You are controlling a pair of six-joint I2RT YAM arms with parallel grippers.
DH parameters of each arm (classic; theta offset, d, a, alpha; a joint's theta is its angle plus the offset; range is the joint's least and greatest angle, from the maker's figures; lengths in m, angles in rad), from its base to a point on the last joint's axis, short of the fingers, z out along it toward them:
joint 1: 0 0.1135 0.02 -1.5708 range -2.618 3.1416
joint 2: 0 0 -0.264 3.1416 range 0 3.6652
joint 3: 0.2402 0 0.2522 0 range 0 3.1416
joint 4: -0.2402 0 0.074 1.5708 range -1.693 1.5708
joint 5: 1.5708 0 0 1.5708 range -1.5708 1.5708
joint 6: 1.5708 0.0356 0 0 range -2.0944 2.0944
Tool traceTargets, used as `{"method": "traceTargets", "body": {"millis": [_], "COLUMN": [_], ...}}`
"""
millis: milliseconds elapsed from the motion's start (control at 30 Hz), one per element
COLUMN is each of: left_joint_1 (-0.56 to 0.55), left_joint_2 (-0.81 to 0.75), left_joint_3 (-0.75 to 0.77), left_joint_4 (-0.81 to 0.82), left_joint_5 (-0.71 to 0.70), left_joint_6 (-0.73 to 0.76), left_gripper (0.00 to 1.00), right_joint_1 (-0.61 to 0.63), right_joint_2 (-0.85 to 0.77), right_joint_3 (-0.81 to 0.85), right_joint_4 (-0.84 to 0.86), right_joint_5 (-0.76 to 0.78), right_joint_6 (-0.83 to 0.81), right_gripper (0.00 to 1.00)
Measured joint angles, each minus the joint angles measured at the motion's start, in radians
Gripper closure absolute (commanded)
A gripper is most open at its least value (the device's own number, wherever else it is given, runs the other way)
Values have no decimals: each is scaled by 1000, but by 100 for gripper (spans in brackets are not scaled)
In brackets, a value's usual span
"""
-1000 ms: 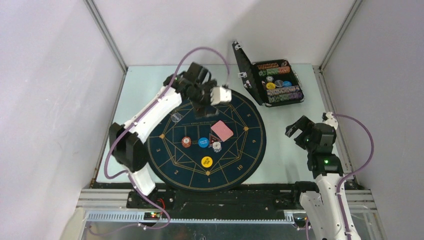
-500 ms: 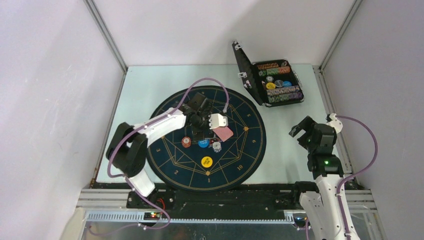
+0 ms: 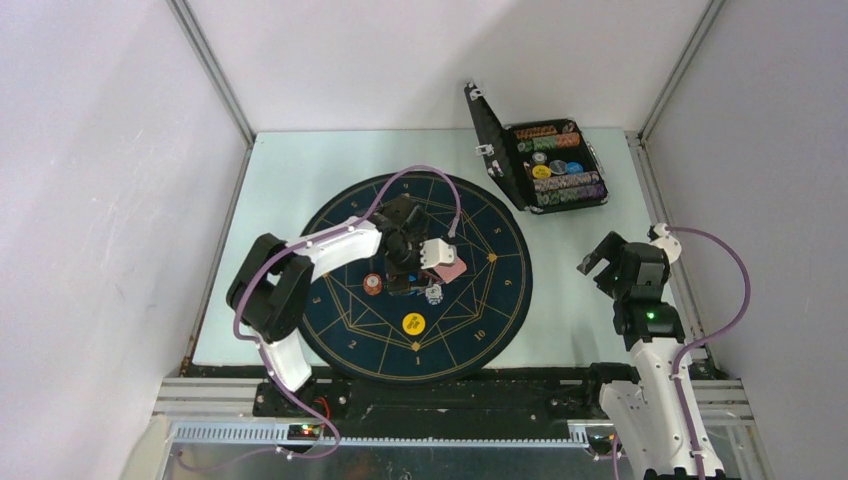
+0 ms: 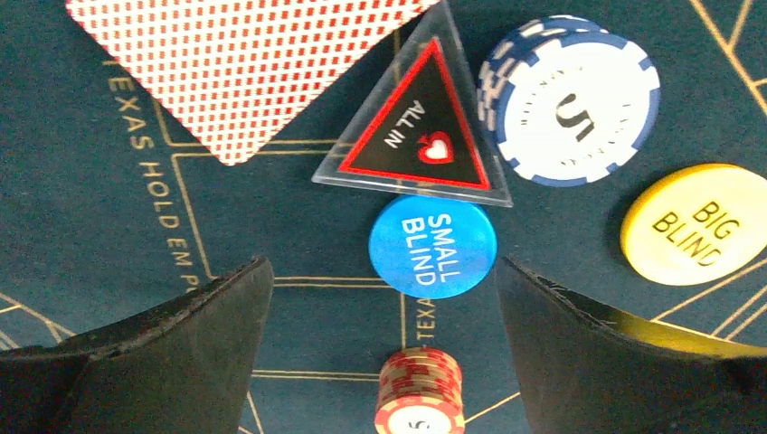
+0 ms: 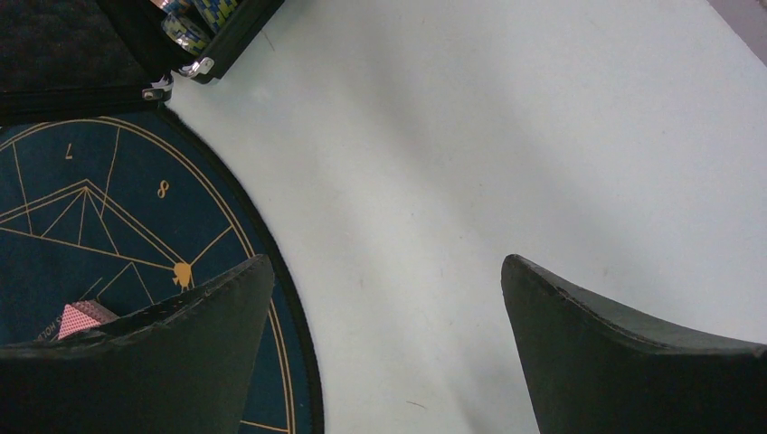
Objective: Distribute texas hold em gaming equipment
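The texas hold em gaming equipment lies in a cluster at the mat's centre. In the left wrist view I see the red-backed cards [image 4: 244,63], a triangular ALL IN marker [image 4: 411,131], a blue-and-white chip stack [image 4: 570,99], a blue SMALL BLIND disc [image 4: 432,246], a yellow BIG BLIND disc [image 4: 696,224] and a red chip stack [image 4: 419,393]. My left gripper [image 4: 382,267] [image 3: 405,272] hangs open low over them; the blue disc and the red stack lie between its fingers, untouched. Off the mat's right side, my right gripper [image 5: 384,271] [image 3: 600,262] is open and holds nothing.
The round dark-blue mat [image 3: 330,220] with gold lines covers the middle of the pale table [image 3: 270,170]. A black hinged case [image 3: 545,165] stands open at the back right, with rows of chips inside. Grey walls close in the left, right and back sides.
My left arm has swung from the mat's far edge toward the near side and come down over the centre cluster. The right arm has barely shifted.
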Motion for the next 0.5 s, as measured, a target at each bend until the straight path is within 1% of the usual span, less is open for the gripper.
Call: {"method": "traceTargets", "body": {"millis": [233,500], "left_joint_1": [0,-5], "left_joint_2": [-14,-15], "left_joint_3": [-53,-71], "left_joint_4": [-17,1], "left_joint_5": [22,-12], "left_joint_6": [1,-41], "left_gripper": [0,0], "right_joint_1": [0,0], "right_joint_2": [2,3], "right_joint_3": [2,2], "right_joint_4": [0,0], "right_joint_5": [0,0], "right_joint_6": [0,2], "right_gripper": [0,0]}}
